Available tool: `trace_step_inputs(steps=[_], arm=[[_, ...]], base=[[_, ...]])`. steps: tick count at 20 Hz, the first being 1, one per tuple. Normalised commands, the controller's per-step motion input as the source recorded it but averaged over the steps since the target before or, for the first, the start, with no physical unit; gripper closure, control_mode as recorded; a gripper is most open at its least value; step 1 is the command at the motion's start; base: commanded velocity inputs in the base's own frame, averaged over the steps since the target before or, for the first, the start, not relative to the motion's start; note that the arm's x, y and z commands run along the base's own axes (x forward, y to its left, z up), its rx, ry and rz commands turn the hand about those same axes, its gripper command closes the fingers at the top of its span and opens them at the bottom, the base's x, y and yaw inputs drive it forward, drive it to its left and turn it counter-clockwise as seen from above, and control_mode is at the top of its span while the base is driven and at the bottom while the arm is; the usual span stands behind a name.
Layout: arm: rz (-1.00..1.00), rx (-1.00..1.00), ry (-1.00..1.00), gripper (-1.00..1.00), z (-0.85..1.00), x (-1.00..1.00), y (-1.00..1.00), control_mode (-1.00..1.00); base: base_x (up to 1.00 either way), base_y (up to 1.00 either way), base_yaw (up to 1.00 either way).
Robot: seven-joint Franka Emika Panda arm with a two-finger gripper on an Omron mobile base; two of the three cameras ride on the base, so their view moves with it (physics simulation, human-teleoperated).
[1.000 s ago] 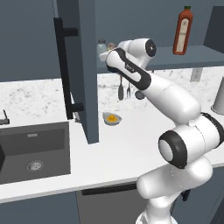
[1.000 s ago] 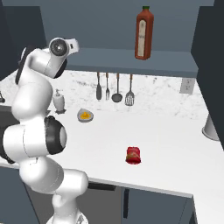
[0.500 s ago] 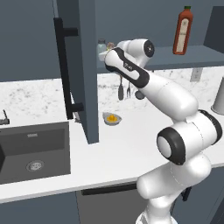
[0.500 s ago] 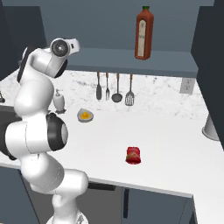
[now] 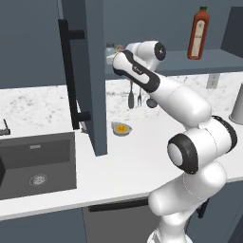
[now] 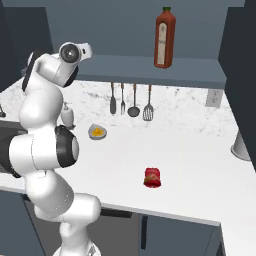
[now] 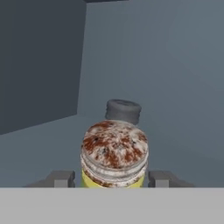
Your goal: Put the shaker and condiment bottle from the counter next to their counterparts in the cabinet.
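Note:
The small yellow shaker [image 7: 114, 153] with a mottled brownish-red cap stands on the cabinet shelf [image 7: 39, 140], between the tips of my gripper [image 7: 111, 178]. The fingers [image 7: 59, 178] stand slightly off its sides, so the gripper is open around it. Right behind it is the pale grey-blue shaker [image 7: 123, 111] [image 5: 110, 49]. My hand [image 5: 118, 57] reaches into the cabinet beside its open door [image 5: 95, 71]. The tall red-brown bottle [image 5: 198, 33] [image 6: 164, 37] stands further right on the shelf. The red condiment bottle [image 6: 152, 177] lies on the counter [image 6: 200, 165].
The door's black bar handle [image 5: 71, 76] juts away from the arm. A small bowl with yellow contents [image 5: 121, 128] [image 6: 97, 132] sits on the counter. Utensils [image 6: 132, 100] hang on the back wall. The dark sink [image 5: 38, 163] lies to the left, and a soap dispenser [image 6: 67, 115] stands beside it.
The fingers have parted from the shaker's sides. The arm has stayed in nearly the same pose at the shelf.

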Motion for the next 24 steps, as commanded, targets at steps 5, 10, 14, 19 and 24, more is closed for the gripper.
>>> trace_step_inputs(steps=[5,10,14,19,24], arm=[[0.00,0.00,-0.03,-1.00,0.00,0.00,0.00,-1.00],[0.00,0.00,-0.07,-1.00,0.08,-0.12,0.00,-1.00],[-0.01,0.00,-0.10,-1.00,0.45,-0.61,0.00,-1.00],[-0.08,0.00,0.01,-1.00,0.29,-0.74,-0.24,-1.00],[-0.16,-0.02,0.19,-1.00,0.00,-1.00,-0.61,-1.00]], base=[[0.00,0.00,0.00],[0.00,0.00,0.00],[0.00,0.00,0.00],[0.00,0.00,0.00],[0.00,0.00,0.00]])
